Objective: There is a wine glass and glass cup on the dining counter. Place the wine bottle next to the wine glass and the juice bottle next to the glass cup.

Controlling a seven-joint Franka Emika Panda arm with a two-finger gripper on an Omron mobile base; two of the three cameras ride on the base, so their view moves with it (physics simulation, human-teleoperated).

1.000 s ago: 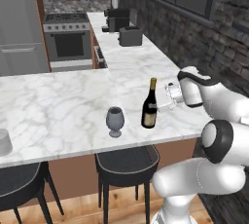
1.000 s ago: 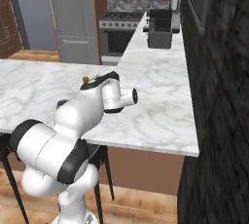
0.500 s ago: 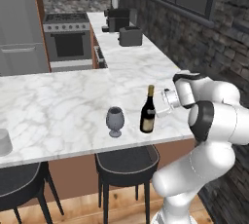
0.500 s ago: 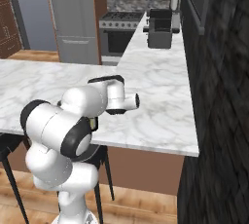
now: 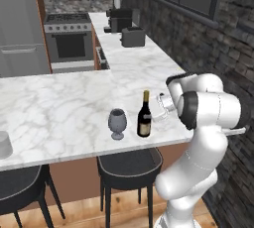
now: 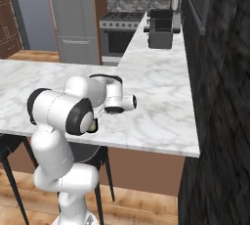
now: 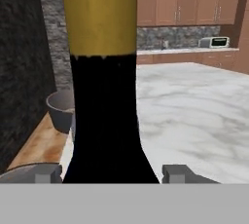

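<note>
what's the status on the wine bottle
Gripper fingertips either side of wine bottle; whether they clamp it cannot be told. Bottle upright on dining counter, beside wine glass. Nothing in the way.

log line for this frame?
wine bottle upright on dining counter | right of wine glass | pincer at bottle, whether jaws clamp it cannot be told

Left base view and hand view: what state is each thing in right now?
wine bottle: upright on the dining counter, right beside the wine glass, not touching it.
wine glass: upright, looks empty.
glass cup: upright, far down the counter.
gripper: fingertips on either side of the bottle; whether they clamp it cannot be told.
</note>
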